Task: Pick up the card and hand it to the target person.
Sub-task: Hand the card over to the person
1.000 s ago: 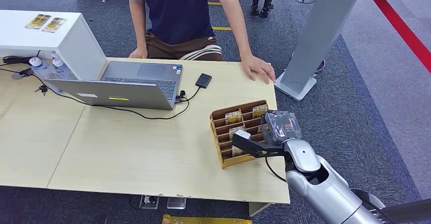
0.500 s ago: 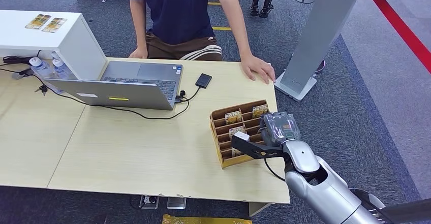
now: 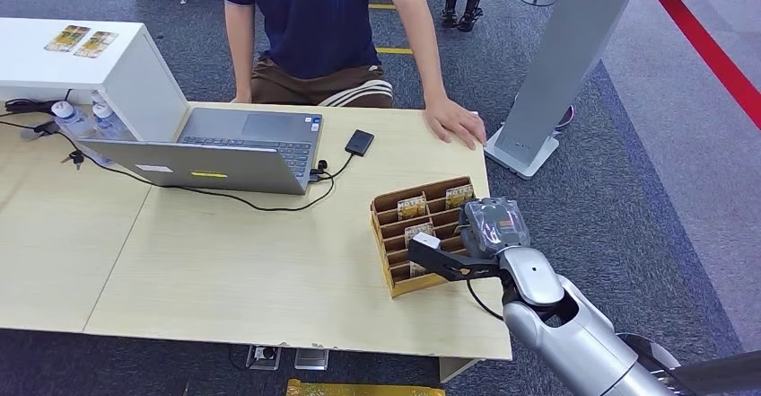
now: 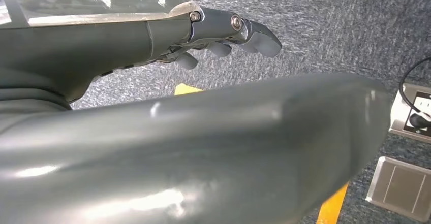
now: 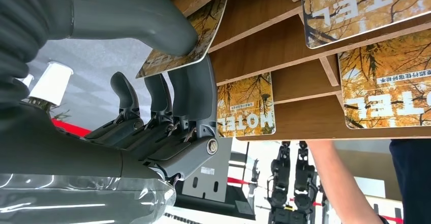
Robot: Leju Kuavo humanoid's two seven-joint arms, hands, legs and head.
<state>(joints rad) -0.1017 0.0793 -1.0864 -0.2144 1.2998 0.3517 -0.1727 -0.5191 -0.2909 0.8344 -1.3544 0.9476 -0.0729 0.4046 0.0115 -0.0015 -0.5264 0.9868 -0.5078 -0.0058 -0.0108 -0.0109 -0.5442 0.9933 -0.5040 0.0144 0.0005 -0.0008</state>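
A wooden card rack (image 3: 384, 245) stands near the table's right edge, with yellow hotel cards (image 3: 413, 206) in its slots. My right hand (image 3: 467, 239) is over the rack. In the right wrist view its thumb and fingers (image 5: 195, 89) pinch one yellow card (image 5: 201, 31) by its edge in front of the rack's wooden shelves (image 5: 254, 51). Other cards (image 5: 246, 104) lie in the slots beside it. The person (image 3: 314, 19) sits behind the table, one hand (image 3: 456, 122) flat on the tabletop. My left hand (image 4: 223, 36) hangs above the carpet, its fingers loose and holding nothing.
A laptop (image 3: 224, 149) with a cable and a small black device (image 3: 360, 141) lie between the rack and the person. A white cabinet (image 3: 99, 64) and bottles (image 3: 72, 119) are at the far left. A grey stand (image 3: 556, 73) rises past the table's right end.
My right hand has stayed in place over the rack, keeping its pinch. The person's arm at the laptop side has drawn back a little.
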